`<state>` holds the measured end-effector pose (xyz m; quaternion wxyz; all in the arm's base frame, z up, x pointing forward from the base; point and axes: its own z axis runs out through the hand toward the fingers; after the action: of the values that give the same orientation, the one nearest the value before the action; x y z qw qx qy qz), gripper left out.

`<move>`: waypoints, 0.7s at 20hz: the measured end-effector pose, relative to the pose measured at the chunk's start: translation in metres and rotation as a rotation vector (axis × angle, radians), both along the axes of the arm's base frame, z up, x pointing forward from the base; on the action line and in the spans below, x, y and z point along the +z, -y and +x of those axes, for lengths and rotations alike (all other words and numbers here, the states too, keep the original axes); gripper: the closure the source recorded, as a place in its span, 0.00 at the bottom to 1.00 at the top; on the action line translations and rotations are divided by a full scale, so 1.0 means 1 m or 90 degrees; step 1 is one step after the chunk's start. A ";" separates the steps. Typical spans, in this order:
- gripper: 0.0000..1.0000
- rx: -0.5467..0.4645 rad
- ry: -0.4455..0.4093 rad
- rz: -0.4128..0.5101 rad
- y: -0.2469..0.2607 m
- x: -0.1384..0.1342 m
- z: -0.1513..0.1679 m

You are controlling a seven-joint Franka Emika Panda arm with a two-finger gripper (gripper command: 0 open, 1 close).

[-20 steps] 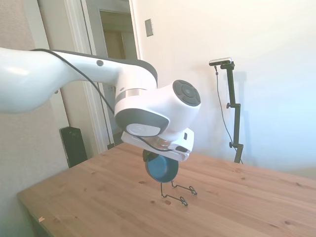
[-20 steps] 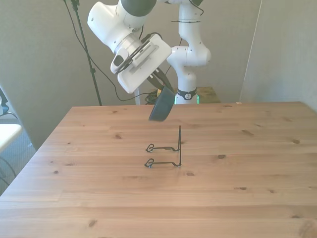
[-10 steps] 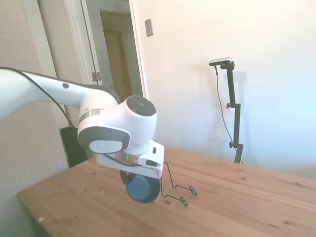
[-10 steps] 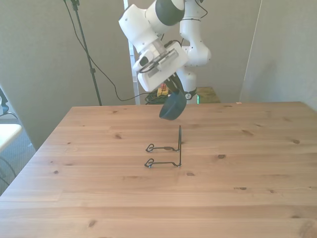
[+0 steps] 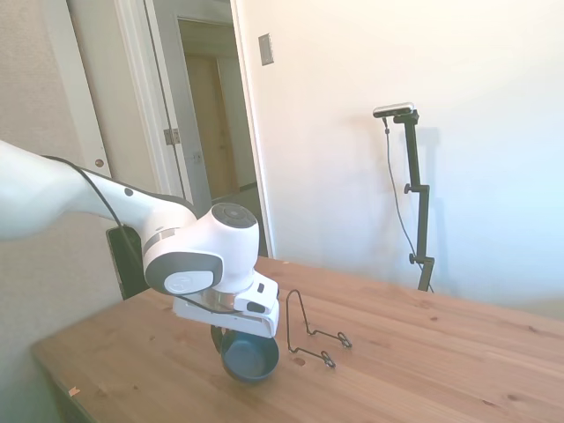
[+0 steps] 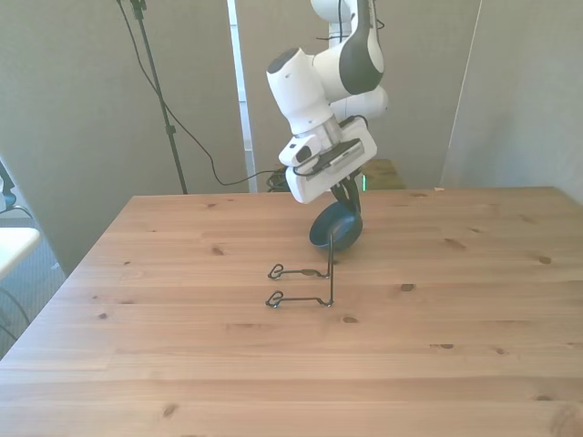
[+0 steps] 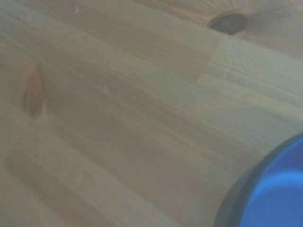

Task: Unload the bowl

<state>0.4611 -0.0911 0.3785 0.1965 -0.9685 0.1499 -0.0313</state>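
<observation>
Blue bowl (image 5: 249,357) hangs directly under gripper (image 5: 231,333), pinched by its rim, tilted, just above worktop (image 5: 423,361); wire rack (image 5: 310,333) sits empty just beside.

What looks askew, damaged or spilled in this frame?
Nothing stands out. The gripper holds the bowl by its rim, low over the table, tilted slightly, beside the upright wire rack.
</observation>
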 end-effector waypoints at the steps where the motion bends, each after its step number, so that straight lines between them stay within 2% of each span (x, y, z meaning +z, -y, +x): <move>1: 1.00 -0.003 -0.001 -0.005 -0.006 -0.001 0.008; 4: 1.00 -0.006 -0.012 -0.014 -0.014 -0.002 0.023; 5: 0.00 -0.006 -0.014 -0.017 -0.015 -0.002 0.026; 14: 0.00 -0.018 -0.022 -0.049 -0.019 -0.005 0.035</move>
<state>0.4964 -0.0723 0.3737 0.1559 -0.9735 0.1658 -0.0233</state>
